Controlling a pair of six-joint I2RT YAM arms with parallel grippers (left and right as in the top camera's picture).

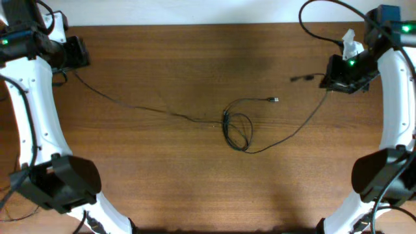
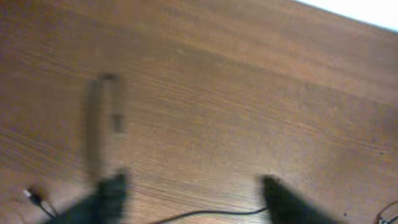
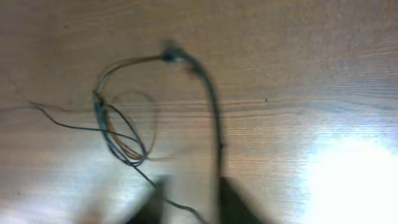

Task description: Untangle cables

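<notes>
The cables (image 1: 238, 127) lay on the wooden table (image 1: 162, 188), with a small knot of overlapping loops near the middle. From that knot one thin strand (image 1: 130, 104) ran toward the far left corner, reaching the left gripper (image 1: 77, 55). Another strand (image 1: 299, 127) swept out toward the right edge and rose to the right gripper (image 1: 338, 77) near the far right corner. A short loop ended in a small plug (image 1: 274, 99) just beyond the knot. A second plug (image 1: 299, 78) lay just beside the right gripper.

In the left wrist view, the left gripper (image 2: 196, 186) had its fingers (image 2: 112, 193) spread wide. A cable strand (image 2: 205, 213) crossed the gap low between them, not clamped. A blurred strand (image 2: 99, 124) hung ahead of the fingers.

In the right wrist view, the right gripper (image 3: 193, 196) was heavily smeared. Its fingers (image 3: 236, 202) stood partly apart with bare wood showing between them. A blurred strand (image 3: 214, 118) ran down beside one finger, and I could not tell whether it touched. The knot of loops (image 3: 121, 130) showed beyond.
</notes>
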